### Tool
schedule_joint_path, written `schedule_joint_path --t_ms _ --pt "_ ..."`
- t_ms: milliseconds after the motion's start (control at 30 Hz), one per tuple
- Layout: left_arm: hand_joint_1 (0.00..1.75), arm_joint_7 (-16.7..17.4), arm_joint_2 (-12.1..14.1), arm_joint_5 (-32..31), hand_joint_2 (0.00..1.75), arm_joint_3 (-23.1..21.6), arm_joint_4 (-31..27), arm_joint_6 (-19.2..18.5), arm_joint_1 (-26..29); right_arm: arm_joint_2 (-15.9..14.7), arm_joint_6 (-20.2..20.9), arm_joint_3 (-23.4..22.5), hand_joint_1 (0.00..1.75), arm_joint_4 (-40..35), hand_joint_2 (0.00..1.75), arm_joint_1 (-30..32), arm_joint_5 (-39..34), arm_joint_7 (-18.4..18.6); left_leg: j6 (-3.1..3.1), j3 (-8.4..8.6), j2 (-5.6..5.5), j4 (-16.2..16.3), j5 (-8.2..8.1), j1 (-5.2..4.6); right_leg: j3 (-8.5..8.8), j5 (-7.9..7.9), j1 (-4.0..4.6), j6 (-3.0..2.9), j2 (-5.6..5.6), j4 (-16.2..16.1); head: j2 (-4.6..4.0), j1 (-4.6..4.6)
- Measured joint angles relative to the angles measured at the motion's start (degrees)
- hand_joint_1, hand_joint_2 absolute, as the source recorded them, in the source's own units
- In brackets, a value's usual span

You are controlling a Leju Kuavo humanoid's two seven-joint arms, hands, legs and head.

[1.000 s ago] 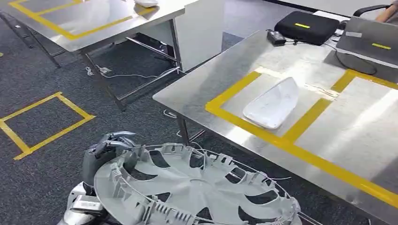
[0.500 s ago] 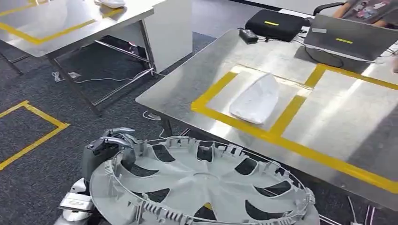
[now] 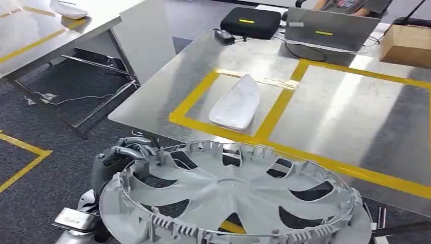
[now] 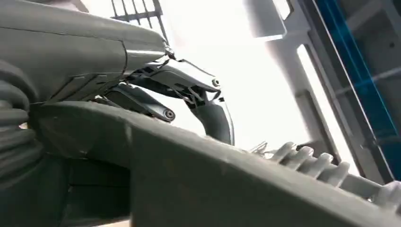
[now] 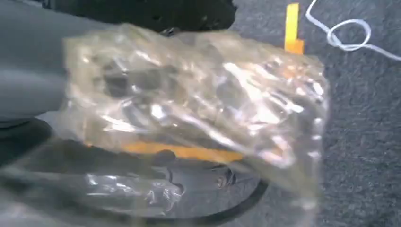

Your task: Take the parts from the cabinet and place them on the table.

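Observation:
A large grey wheel cover [image 3: 231,203] is held up low in the head view, just in front of the steel table [image 3: 356,117]. My left hand [image 3: 119,160] grips its left rim. In the left wrist view the fingers [image 4: 189,90] curl over the cover's ribbed edge [image 4: 236,189]. In the right wrist view a clear plastic bag [image 5: 198,104] hangs above the carpet in front of my right hand [image 5: 28,71] and hides its fingers. The hand appears to hold the bag. A white moulded part [image 3: 235,104] lies on the table inside a yellow-taped box.
At the table's far edge sit a laptop [image 3: 328,30], a black case [image 3: 250,23] and a cardboard box [image 3: 406,43], with a person behind. A second steel table [image 3: 45,35] at the left carries another white part [image 3: 68,10]. Cables trail on the carpet.
The whole head view has shifted: the camera turned, so the table now sits further left and closer. The wheel cover stays in my left hand's grip.

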Motion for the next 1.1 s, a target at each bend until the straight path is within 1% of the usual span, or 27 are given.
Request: schedule_joint_path --t_ms 33,67,133,167,200,233,300,333,367,400,433,467,500,533,567,600,667,700,733,767,867,900,933,1000,1033,1067,1100 --pt "1.75 0.0 0.0 0.0 1.75 -0.1 0.1 -0.1 0.0 0.0 0.1 -0.5 0.0 0.3 0.0 -0.2 0.2 -0.1 0.04 -1.27 -0.04 2.3 -0.15 0.0 0.05 0.0 0.05 0.0 0.68 0.0 0.0 -0.04" --pt "1.75 0.0 0.0 0.0 1.75 -0.1 0.1 -0.2 0.0 0.0 0.2 -0.9 0.0 0.4 0.0 -0.3 0.3 -0.1 0.14 -1.22 -0.06 1.9 0.98 0.0 0.15 0.0 0.06 0.0 1.19 0.0 0.0 0.02" --pt "1.75 0.0 0.0 0.2 1.75 -0.3 0.1 -0.4 -0.1 0.0 0.3 -1.7 0.0 0.8 0.0 -0.5 0.9 -0.3 0.56 1.98 -0.54 -6.0 6.76 0.01 0.42 -0.03 0.06 0.04 2.7 0.1 0.0 -0.02" --pt "1.75 0.0 0.0 0.2 1.75 -0.3 0.1 -0.6 -0.2 0.0 0.3 -2.1 0.0 0.9 0.0 -0.7 1.5 -0.5 0.76 3.9 -1.68 -10.5 9.26 0.06 0.49 -0.08 0.05 0.12 3.22 0.1 0.0 -0.04" --pt "1.75 0.0 0.0 0.3 1.75 -0.4 0.1 -0.9 -0.4 0.0 0.4 -2.5 0.0 1.2 0.0 -0.9 1.9 -0.5 1.09 5.1 -3.92 -13.4 9.81 0.12 0.33 -0.13 0.07 0.26 3.68 0.2 0.0 0.02" --pt "1.75 0.0 0.0 0.3 1.75 -0.5 0.2 -1.2 -0.4 0.0 0.4 -2.9 0.0 1.3 0.0 -1.3 2.2 -0.6 1.11 5.64 -4.12 -14.9 9.3 0.33 -0.19 -0.17 0.27 0.63 4.39 0.6 0.0 0.04" --pt "1.75 0.0 0.0 0.3 1.75 -0.7 0.3 -1.5 -0.8 0.0 0.6 -3.7 0.0 1.5 0.0 -1.4 2.8 -0.7 1.24 5.26 -3.7 -14.9 9.03 0.04 -0.95 0.15 -0.09 1.3 4.86 0.5 0.0 0.09" --pt "1.75 0.0 0.0 0.3 1.75 -0.9 0.3 -1.7 -0.9 0.0 0.6 -4.1 0.0 1.7 0.0 -1.4 3.2 -0.7 1.51 5.31 -3.27 -15.0 9.12 0.01 -1.19 0.25 -0.22 1.79 5.3 0.3 0.0 0.09" --pt "1.75 0.0 0.0 0.3 1.75 -1.1 0.3 -1.8 -1.0 0.0 0.6 -4.5 0.0 1.8 0.0 -1.4 3.4 -0.8 2.02 5.58 -2.36 -15.7 9.44 0.6 -1.53 -0.06 -0.24 2.03 5.46 0.6 0.0 0.0" --pt "1.75 0.0 0.0 0.3 1.75 -1.2 0.4 -2.0 -1.1 0.0 0.6 -4.8 0.0 2.0 0.0 -1.5 3.6 -1.0 2.2 5.71 -1.92 -15.7 9.46 0.45 -2.06 -1.05 0.08 2.27 2.69 1.8 0.0 0.29" --pt "1.75 0.0 0.0 0.3 1.75 -1.4 0.4 -2.1 -1.3 0.0 0.6 -5.1 0.0 2.0 0.0 -1.8 3.9 -1.1 2.53 5.69 -1.45 -15.7 9.38 0.43 -3.45 -2.8 0.14 2.44 1.04 4.5 0.0 0.72" --pt "1.75 0.0 0.0 0.3 1.75 -1.6 0.4 -2.4 -1.3 0.0 0.6 -5.4 0.0 2.1 0.0 -2.2 4.2 -1.2 2.6 5.66 -0.58 -15.7 9.33 0.3 -6.09 -5.43 0.06 2.68 -0.12 9.8 0.0 0.72" --pt "1.75 0.0 0.0 0.4 1.75 -2.1 0.4 -3.1 -1.4 0.0 0.8 -5.8 0.0 2.3 0.0 -2.3 4.6 -1.4 2.66 5.66 0.16 -15.7 9.28 0.19 -8.46 -7.3 0.03 2.87 -0.62 14.6 0.0 0.68" --pt "1.75 0.0 -0.1 0.5 1.75 -2.6 0.4 -3.5 -1.6 0.0 0.9 -6.0 0.0 2.4 0.0 -2.5 4.9 -1.5 2.72 5.66 0.74 -15.7 9.23 0.15 -9.96 -8.03 0.0 2.99 -0.76 17.5 0.0 0.72" --pt "1.75 0.0 -0.1 0.5 1.75 -3.1 0.4 -3.8 -1.7 0.0 0.9 -6.3 0.0 2.7 0.0 -2.5 5.2 -1.5 2.73 5.77 1.4 -15.7 9.17 0.13 -10.25 -7.32 -0.01 3.03 -0.87 18.0 0.0 0.7" --pt "1.75 0.0 -0.1 0.5 1.75 -3.5 0.4 -3.9 -1.9 0.0 0.9 -6.6 0.0 2.7 0.0 -2.5 5.5 -1.6 2.69 5.88 1.87 -15.7 9.05 0.13 -9.17 -5.51 -0.01 3.03 -0.97 15.8 0.0 0.72" --pt "1.75 0.0 -0.1 0.5 1.75 -3.8 0.4 -4.0 -2.1 0.0 0.9 -7.1 0.0 2.8 0.0 -2.6 5.7 -1.7 2.39 6.29 2.7 -15.7 8.79 0.13 -4.01 -0.54 0.0 2.78 -2.01 6.1 0.0 0.72" --pt "1.75 0.0 -0.1 0.5 1.75 -4.0 0.4 -4.1 -2.2 0.0 1.0 -7.2 0.0 2.8 0.0 -2.7 5.9 -1.7 2.1 6.55 3.12 -15.7 8.6 0.04 -1.53 0.52 0.08 2.67 -3.82 1.3 0.0 0.74" --pt "1.75 0.0 -0.1 0.5 1.75 -4.2 0.4 -4.2 -2.3 0.0 1.0 -7.4 0.0 2.9 0.0 -3.1 6.1 -1.7 1.76 6.5 3.45 -15.5 8.38 -0.49 -0.96 -0.13 0.64 2.31 -4.56 0.6 0.0 0.81" --pt "1.75 0.1 -0.1 0.4 1.75 -4.4 0.5 -4.3 -2.5 0.0 1.0 -7.6 0.0 3.0 0.0 -3.2 6.3 -1.8 1.51 6.48 3.78 -15.4 8.39 -0.51 -0.99 0.19 0.53 1.77 -3.73 0.6 0.0 0.57" --pt "1.75 0.2 -0.2 0.1 1.75 -5.0 0.6 -4.4 -2.8 0.0 1.3 -8.3 0.0 3.2 0.0 -3.3 6.7 -2.0 0.9 6.81 4.8 -15.5 8.35 -0.37 -1.21 0.27 0.61 1.1 -2.54 0.6 0.0 0.72" --pt "1.75 0.2 -0.2 0.0 1.75 -5.1 0.6 -4.4 -3.0 0.1 1.4 -8.5 0.0 3.2 0.0 -3.3 6.8 -2.2 0.29 6.84 3.52 -14.9 7.33 -0.1 -0.93 0.52 0.25 0.57 -1.97 0.4 0.0 0.61" --pt "1.75 0.2 -0.2 -0.1 1.75 -5.2 0.6 -4.4 -3.1 0.1 1.4 -8.7 0.0 3.2 0.0 -3.4 6.9 -2.2 0.14 5.66 1.74 -12.3 5.48 -0.06 -0.92 0.5 0.17 0.31 -1.5 0.4 0.0 0.33" --pt "1.75 0.2 -0.1 -0.1 1.75 -5.2 0.9 -4.5 -3.0 0.1 1.5 -8.9 0.0 3.3 0.0 -3.7 7.2 -2.3 -0.02 1.41 0.23 -3.2 1.09 -0.01 -1.04 0.58 0.22 -0.15 -0.44 0.4 0.0 0.26" --pt "1.75 0.2 0.0 -0.2 1.75 -5.2 1.1 -4.5 -3.0 0.1 1.5 -9.0 0.0 3.3 0.0 -3.7 7.4 -2.4 -0.01 -0.64 0.0 0.8 -0.13 -0.02 -1.08 0.59 0.31 -0.24 0.2 0.4 0.0 0.28" --pt "1.75 0.2 0.0 -0.2 1.75 -5.2 1.3 -4.5 -3.0 0.1 1.6 -9.3 0.0 3.3 0.0 -3.8 7.5 -2.4 0.08 -1.47 -0.04 2.2 0.01 -0.02 -1.04 0.6 0.39 -0.24 0.77 0.4 0.0 0.28" --pt "1.75 0.2 0.0 -0.3 1.75 -5.2 1.4 -4.5 -3.0 0.1 1.6 -9.5 0.0 3.4 0.0 -3.8 7.6 -2.4 0.3 -1.2 -0.08 1.2 1.68 -0.03 -0.97 0.6 0.49 -0.24 1.48 0.4 0.0 0.28"
